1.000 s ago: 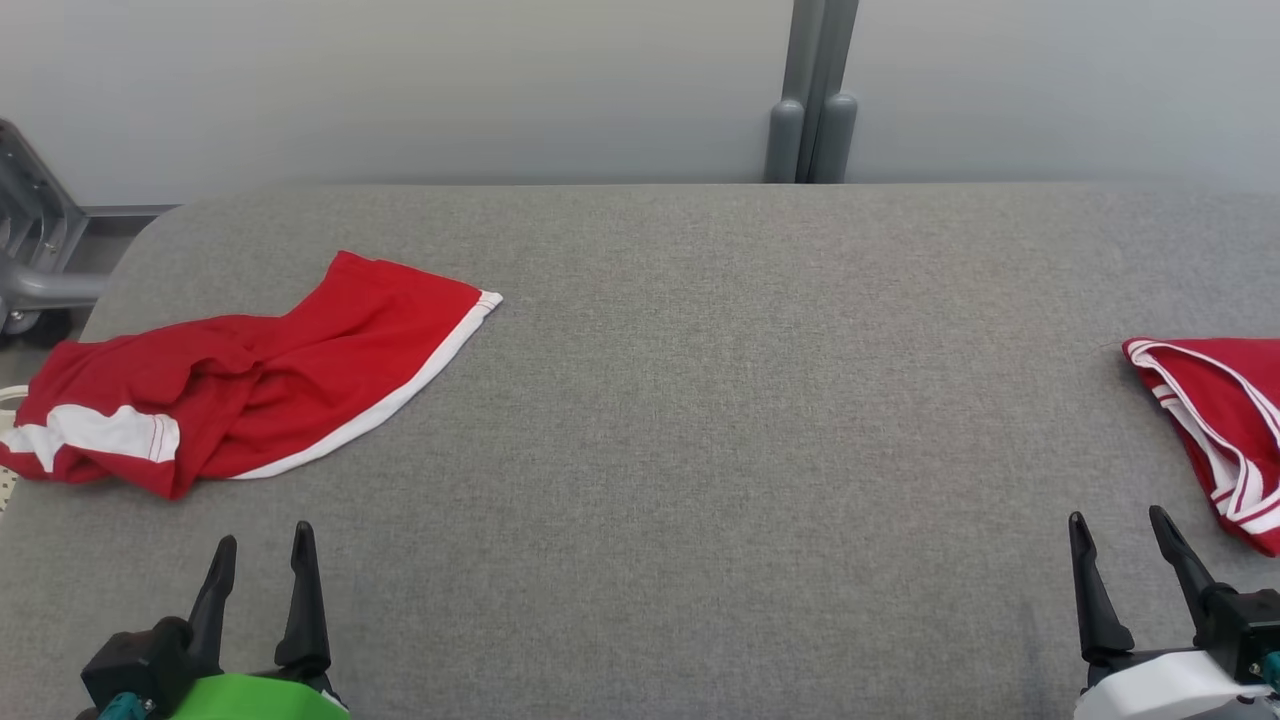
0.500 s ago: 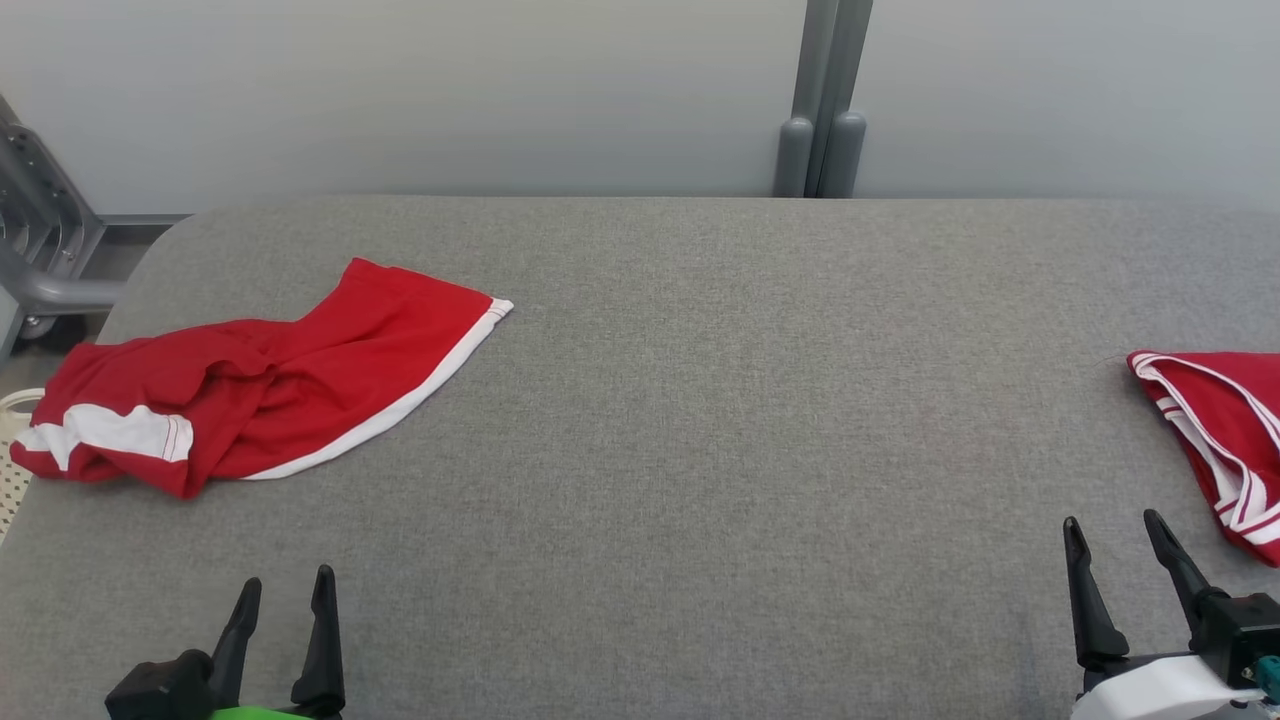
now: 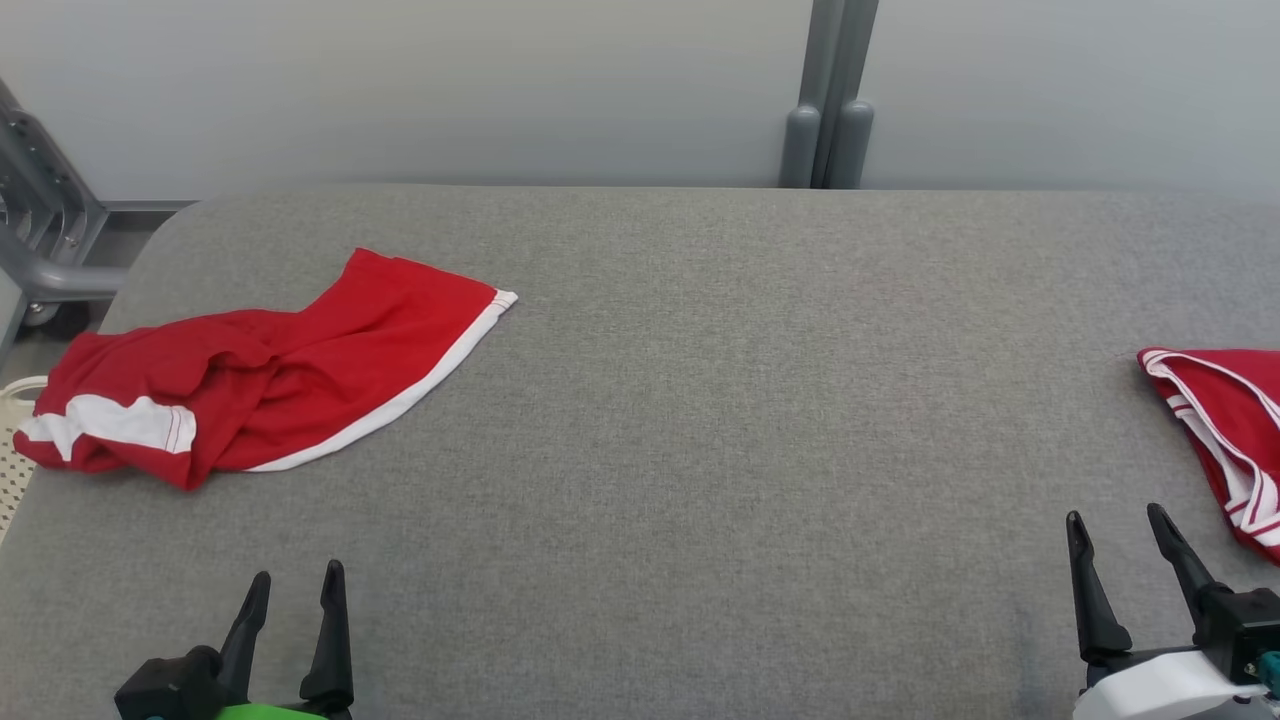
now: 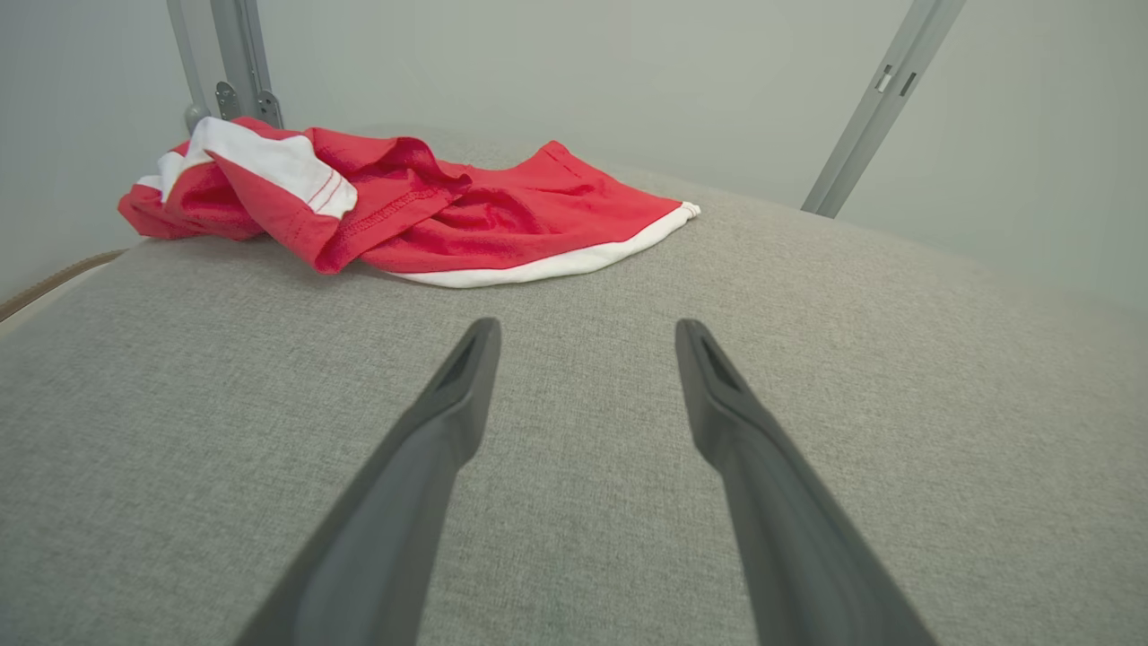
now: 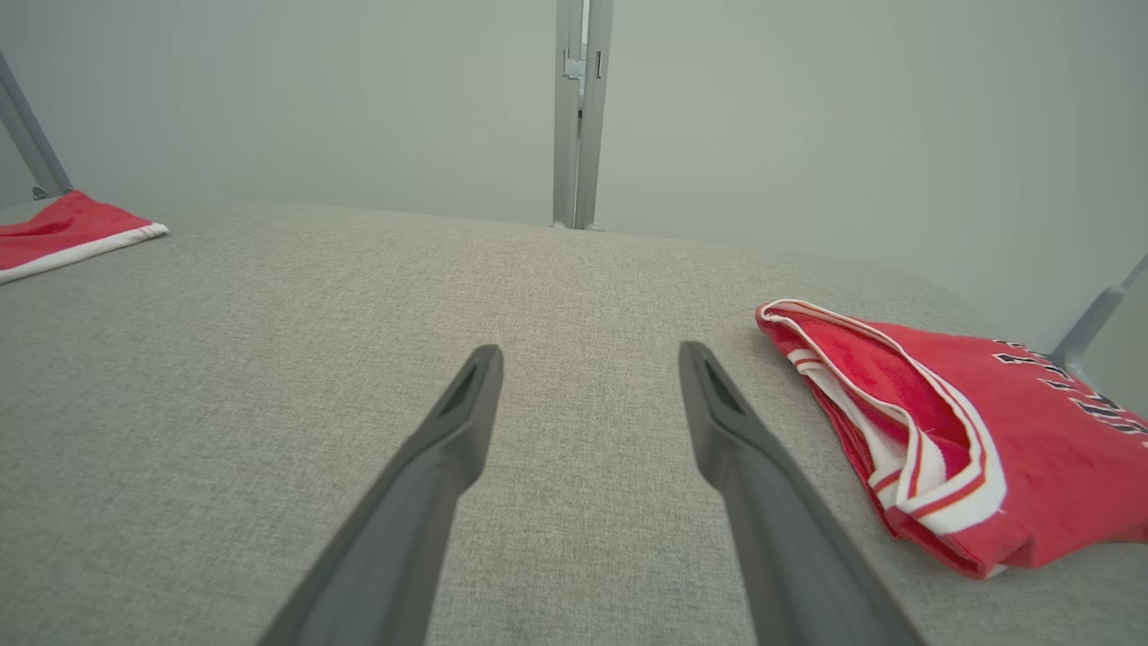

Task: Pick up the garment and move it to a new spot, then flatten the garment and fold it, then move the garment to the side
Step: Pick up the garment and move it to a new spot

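The garment (image 3: 270, 385) is a crumpled red piece with white trim, lying on the left part of the grey padded table (image 3: 700, 420); it also shows in the left wrist view as the garment (image 4: 466, 215) ahead and to the left. My left gripper (image 3: 298, 572) is open near the front edge, a short way in front of the garment, holding nothing; its fingers (image 4: 448, 422) stand wide apart over bare fabric. My right gripper (image 3: 1116, 514) is open at the front right, also holding nothing, and the garment's hem (image 5: 63, 235) lies far to its left.
A second red garment (image 3: 1225, 430), folded and with white stripes, lies at the table's right edge, just right of the right gripper (image 5: 590, 352). A grey post (image 3: 835, 110) stands behind the table. A metal frame (image 3: 45, 250) and a white perforated basket (image 3: 10, 450) sit off the left end.
The camera has shifted slightly, sliding the whole picture a little to the right. My left gripper has sunk lower toward the view's bottom edge. Both grippers stay open; the garments lie unchanged.
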You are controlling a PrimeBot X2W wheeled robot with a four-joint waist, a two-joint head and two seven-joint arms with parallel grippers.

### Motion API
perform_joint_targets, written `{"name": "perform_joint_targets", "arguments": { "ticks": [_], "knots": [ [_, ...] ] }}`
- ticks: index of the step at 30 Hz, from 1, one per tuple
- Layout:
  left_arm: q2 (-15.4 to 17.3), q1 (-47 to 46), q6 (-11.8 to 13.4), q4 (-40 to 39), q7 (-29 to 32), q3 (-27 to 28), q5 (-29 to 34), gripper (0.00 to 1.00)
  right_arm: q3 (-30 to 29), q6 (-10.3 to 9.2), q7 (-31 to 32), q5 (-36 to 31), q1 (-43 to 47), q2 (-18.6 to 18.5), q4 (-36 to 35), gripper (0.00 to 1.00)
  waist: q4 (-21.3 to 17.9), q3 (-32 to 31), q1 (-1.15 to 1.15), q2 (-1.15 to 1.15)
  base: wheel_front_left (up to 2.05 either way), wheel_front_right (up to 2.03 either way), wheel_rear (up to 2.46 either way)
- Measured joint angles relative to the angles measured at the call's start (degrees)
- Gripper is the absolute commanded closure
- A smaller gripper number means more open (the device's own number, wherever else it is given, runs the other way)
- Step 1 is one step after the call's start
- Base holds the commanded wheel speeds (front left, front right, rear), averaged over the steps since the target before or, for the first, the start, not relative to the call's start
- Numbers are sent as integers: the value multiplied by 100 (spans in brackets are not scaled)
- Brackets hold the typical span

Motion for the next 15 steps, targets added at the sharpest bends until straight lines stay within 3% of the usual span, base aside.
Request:
{"name": "perform_joint_targets", "arguments": {
  "ticks": [7, 15],
  "knots": [
    [-15, -20, -23, 22, -1, 1, 74, 0, 188, 0, 0, -36, -1, -26, -4, 0, 321, -48, 0, 0, 0, 0, 0],
    [0, 52, -26, 80, -1, 1, 130, 0, 336, 0, -1, 7, 32, -34, 82, 0, 1092, -168, 0, 0, 0, 0, 0]
  ]
}}
